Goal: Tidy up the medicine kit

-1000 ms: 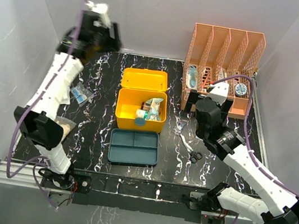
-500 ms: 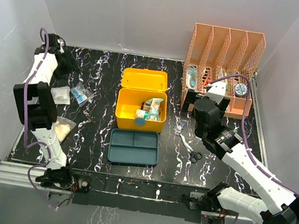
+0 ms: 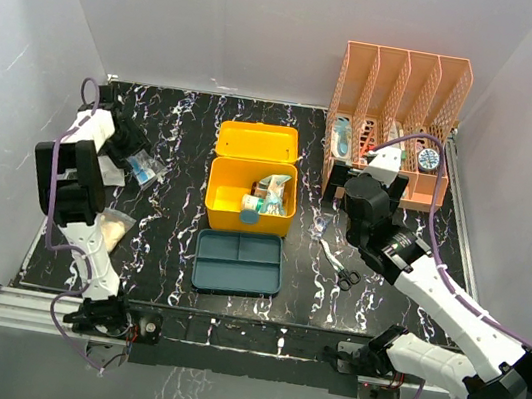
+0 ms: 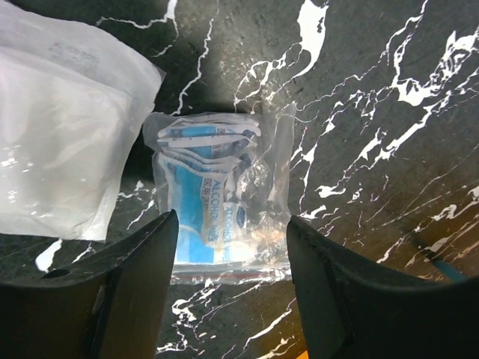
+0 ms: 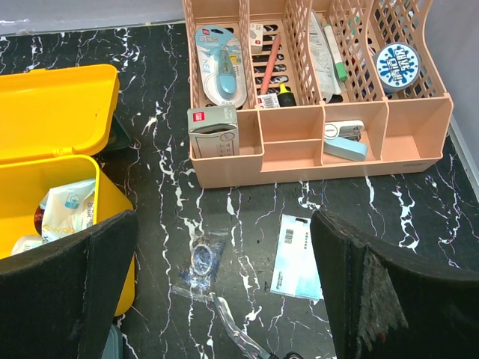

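Open medicine kit [image 5: 56,112] beside orange rack [image 5: 299,170]

The left arm [image 3: 72,179] no longer reaches high toward the back-left corner; it is now folded low along the left side. The left gripper [image 4: 230,228] now hangs, jaws apart, directly over the clear wipes packet [image 4: 221,194].

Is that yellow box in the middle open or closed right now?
Open. The medicine kit's lid lies swung back behind it, packets show inside, and its teal insert tray sits out on the table in front.
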`<state>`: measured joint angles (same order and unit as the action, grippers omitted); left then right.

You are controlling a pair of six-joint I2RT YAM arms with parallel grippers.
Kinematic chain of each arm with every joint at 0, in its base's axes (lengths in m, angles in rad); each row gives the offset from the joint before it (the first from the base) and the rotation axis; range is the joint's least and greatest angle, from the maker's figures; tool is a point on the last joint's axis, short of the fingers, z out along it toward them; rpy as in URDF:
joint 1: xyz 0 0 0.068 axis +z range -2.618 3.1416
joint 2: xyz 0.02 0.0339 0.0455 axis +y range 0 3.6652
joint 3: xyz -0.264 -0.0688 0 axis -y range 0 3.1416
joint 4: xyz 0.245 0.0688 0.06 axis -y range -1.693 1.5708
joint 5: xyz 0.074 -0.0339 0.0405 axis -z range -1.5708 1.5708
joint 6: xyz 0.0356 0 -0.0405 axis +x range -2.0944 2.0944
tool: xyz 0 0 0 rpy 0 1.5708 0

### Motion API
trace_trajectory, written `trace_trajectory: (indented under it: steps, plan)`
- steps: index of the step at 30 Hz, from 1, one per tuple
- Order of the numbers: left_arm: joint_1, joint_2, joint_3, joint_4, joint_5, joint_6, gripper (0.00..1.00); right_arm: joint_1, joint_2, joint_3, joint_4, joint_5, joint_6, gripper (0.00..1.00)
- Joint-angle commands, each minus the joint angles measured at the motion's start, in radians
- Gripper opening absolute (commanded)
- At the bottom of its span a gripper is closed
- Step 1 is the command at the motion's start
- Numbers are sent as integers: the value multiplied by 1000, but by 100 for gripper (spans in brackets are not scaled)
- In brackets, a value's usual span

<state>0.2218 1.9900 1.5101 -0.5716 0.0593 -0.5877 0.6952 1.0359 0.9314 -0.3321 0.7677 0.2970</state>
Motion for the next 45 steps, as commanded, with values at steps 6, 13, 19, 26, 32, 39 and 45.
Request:
trace_trajectory:
  steps: [6, 13, 19, 26, 32, 39, 45]
  plan:
    - [-38, 84, 54, -18, -27, -4, 38, -5, -5, 7, 45, 25, 1, 98]
    - [-46, 96, 113, -77, -17, 51, 0, -5, 17, -9, 45, -33, 6, 98]
    - [-100, 62, 279, -162, 25, 207, 0, -6, 74, 14, 45, -79, 2, 98]
    - [-250, 75, 654, -368, 57, 406, 0, -5, 102, 52, 73, -86, -7, 98]
    - [-402, 52, 794, -468, 96, 521, 0, -5, 88, 56, 72, -78, -5, 98]
    - [-533, -67, 601, -447, 92, 545, 0, -5, 56, 47, 55, -70, 2, 98]
    - [-622, -137, 469, -433, 43, 521, 0, -5, 38, 36, 54, -73, 14, 98]
